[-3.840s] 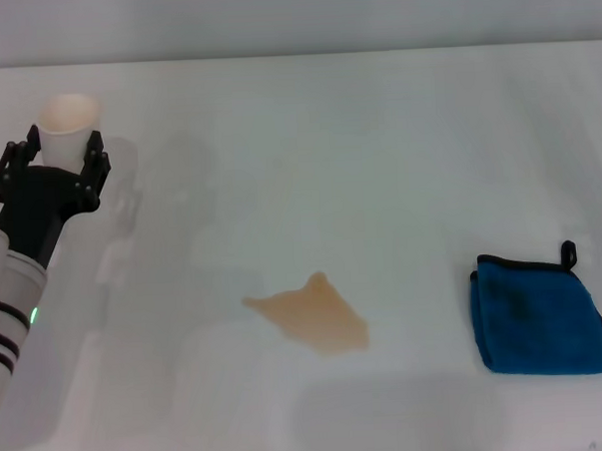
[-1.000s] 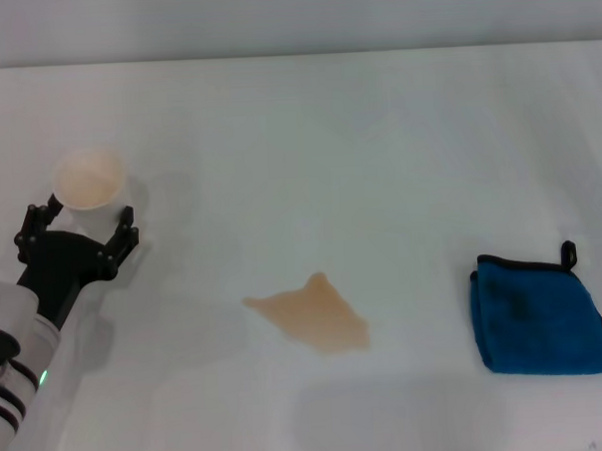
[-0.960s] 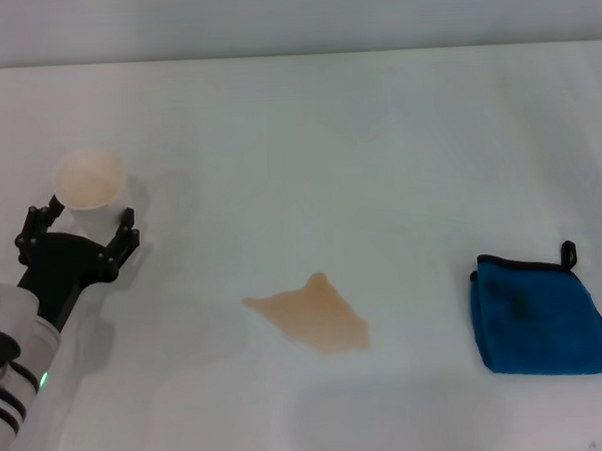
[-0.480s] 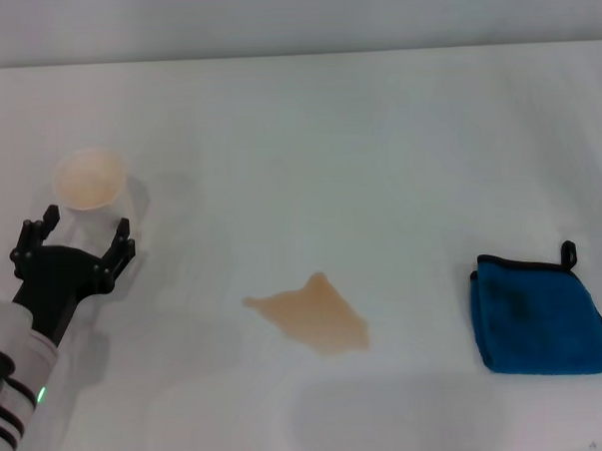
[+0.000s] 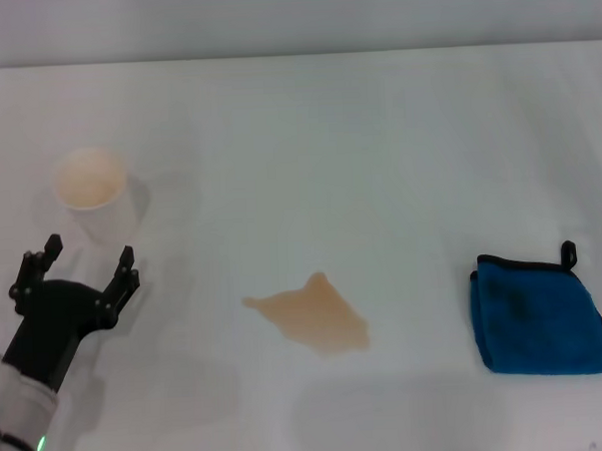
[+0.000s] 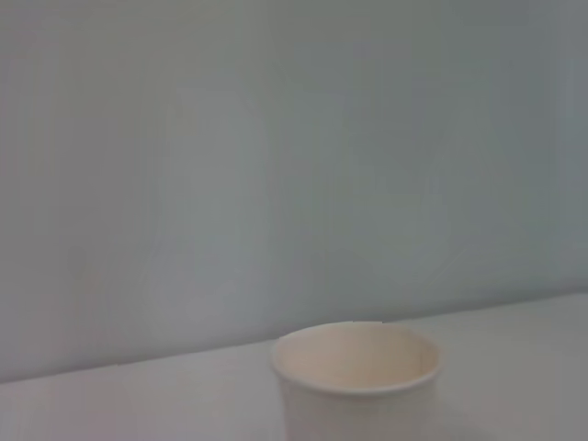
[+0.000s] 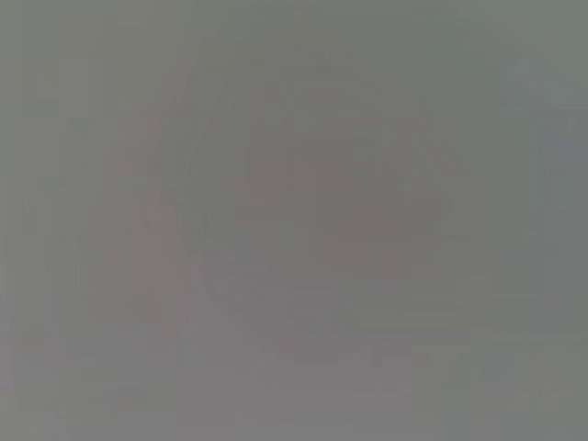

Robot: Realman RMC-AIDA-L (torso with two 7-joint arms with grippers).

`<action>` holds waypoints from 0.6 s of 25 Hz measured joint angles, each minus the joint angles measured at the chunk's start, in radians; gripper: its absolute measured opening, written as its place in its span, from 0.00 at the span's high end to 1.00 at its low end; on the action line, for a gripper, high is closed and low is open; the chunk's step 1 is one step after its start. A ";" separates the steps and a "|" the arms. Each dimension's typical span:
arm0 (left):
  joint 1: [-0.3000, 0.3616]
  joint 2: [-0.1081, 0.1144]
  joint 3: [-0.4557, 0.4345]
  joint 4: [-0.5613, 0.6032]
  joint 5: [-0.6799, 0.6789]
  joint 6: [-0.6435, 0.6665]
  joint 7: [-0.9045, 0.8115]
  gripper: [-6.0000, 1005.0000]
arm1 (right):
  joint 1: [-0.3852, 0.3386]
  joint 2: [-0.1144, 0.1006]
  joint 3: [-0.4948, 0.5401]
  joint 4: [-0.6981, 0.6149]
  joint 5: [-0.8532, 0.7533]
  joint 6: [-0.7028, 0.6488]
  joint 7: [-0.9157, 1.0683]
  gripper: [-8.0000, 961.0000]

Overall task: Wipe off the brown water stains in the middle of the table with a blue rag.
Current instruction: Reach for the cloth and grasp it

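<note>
Left gripper, lower left of the head view, fingers spread wide, holding nothing, apart from the whitish paper cup. Right gripper unseen. Folded bright blue fluffy rag lies lower right; tan-brown pointed stain sits centre on the plain white table. Advice: pinch the rag's edge firmly (it looks soft, likely to bunch).

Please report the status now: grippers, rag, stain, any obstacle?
Left gripper open, near the cup. Right gripper unseen. Blue rag untouched, brown water stains unwiped. Nothing between them.

Bare table surrounds the blue rag; only a cup stands far left.
</note>
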State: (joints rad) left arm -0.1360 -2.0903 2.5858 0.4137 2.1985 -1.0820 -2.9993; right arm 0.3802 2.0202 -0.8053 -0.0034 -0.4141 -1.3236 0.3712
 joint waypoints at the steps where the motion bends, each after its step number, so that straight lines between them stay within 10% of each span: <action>1: 0.011 0.000 0.003 0.004 -0.001 -0.011 -0.002 0.13 | 0.000 0.000 0.000 0.000 0.000 0.000 0.000 0.13; 15: 0.194 0.006 0.092 0.106 -0.284 -0.308 -0.012 0.14 | -0.014 0.000 -0.012 0.002 -0.013 0.002 0.058 0.14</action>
State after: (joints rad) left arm 0.0577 -2.0846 2.6777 0.5197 1.9140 -1.3905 -3.0113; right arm 0.3661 2.0198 -0.8176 -0.0013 -0.4272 -1.3216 0.4296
